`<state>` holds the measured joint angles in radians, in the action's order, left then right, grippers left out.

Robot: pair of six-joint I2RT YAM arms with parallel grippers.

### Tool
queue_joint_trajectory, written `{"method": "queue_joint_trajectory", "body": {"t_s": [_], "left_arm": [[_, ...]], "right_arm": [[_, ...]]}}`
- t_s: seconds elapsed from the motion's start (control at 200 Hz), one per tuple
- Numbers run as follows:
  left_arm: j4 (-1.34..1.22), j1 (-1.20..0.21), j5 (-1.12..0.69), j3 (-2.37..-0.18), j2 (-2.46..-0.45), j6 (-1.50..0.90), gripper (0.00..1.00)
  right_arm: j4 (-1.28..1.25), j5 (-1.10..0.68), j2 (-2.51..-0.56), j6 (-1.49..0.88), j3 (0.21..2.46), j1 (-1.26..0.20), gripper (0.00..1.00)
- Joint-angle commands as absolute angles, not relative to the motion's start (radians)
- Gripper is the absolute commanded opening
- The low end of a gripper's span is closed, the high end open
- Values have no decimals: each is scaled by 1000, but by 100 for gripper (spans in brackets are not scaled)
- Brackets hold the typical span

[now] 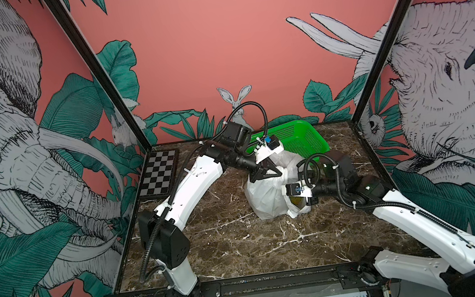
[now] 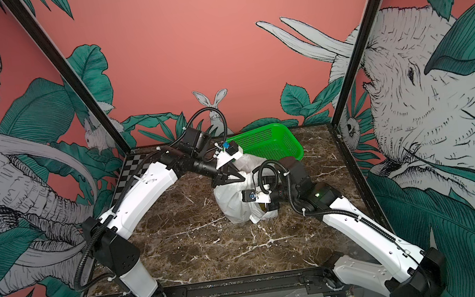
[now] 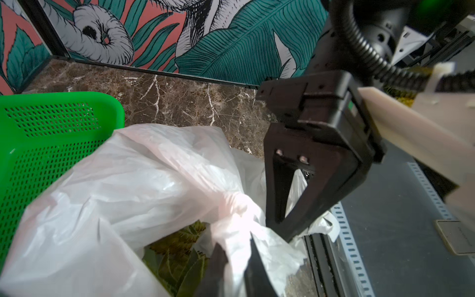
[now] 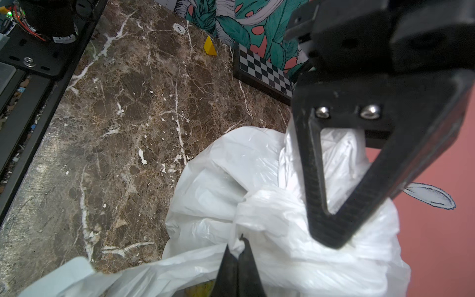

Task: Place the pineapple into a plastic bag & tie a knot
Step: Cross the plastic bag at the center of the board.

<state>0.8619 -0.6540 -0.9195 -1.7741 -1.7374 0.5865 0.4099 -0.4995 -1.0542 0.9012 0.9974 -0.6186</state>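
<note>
- At the bag's mouth, left pincer (image 4: 331, 240) and right pincer (image 4: 240, 243) each clamp shut on a handle, opposed, probably to draw the knot (image 4: 240, 213) tight.
- Mid-desk (image 1: 227, 239) sits the plastic bag (image 1: 263, 196), weighted by the pineapple (image 3: 180, 246) inside.
- Just behind lies the green basket (image 1: 297, 137).

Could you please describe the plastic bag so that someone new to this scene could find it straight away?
On the brown marble table, find the green perforated basket at the far edge. Directly in front of it sits the plastic bag: the only white, crinkly, semi-translucent thing there.
</note>
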Motion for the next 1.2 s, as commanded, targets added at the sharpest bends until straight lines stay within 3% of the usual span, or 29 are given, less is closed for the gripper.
{"method": "queue_joint_trajectory", "body": {"t_s": [0.0, 0.03, 0.095, 0.19, 0.24, 0.335, 0.46, 0.53, 0.665, 0.745, 0.83, 0.94, 1.195], "left_arm": [[865, -658, -938, -1784, -1716, 610, 0], [847, -658, -933, -1774, -1708, 604, 0], [798, -658, -916, -1742, -1685, 590, 0], [640, -658, -851, -1641, -1628, 512, 0], [549, -662, -784, -1585, -1595, 456, 0], [459, -671, -702, -1505, -1545, 408, 0], [357, -685, -667, -1421, -1492, 331, 0], [323, -695, -649, -1391, -1469, 297, 0], [267, -726, -610, -1335, -1427, 269, 0], [246, -734, -609, -1313, -1411, 266, 0], [233, -745, -544, -1299, -1402, 271, 0], [196, -761, -493, -1265, -1384, 266, 0], [135, -777, -454, -1215, -1354, 248, 0]], "right_arm": [[394, -493, -1047, 893, 1023, -612, 0], [409, -487, -1041, 885, 1028, -611, 0], [448, -467, -1020, 848, 1040, -611, 26], [560, -426, -975, 737, 1090, -607, 48], [625, -418, -955, 637, 1141, -604, 54], [694, -364, -946, 318, 1259, -604, 53], [732, -188, -986, -352, 1382, -610, 33], [825, -178, -1045, -690, 1465, -614, 30], [958, -302, -1156, -1104, 1579, -624, 43], [889, -343, -1156, -1274, 1532, -648, 46], [769, -369, -1139, -1440, 1458, -666, 58], [646, -367, -1125, -1603, 1377, -681, 73], [548, -233, -1087, -1810, 1247, -705, 90]]}}
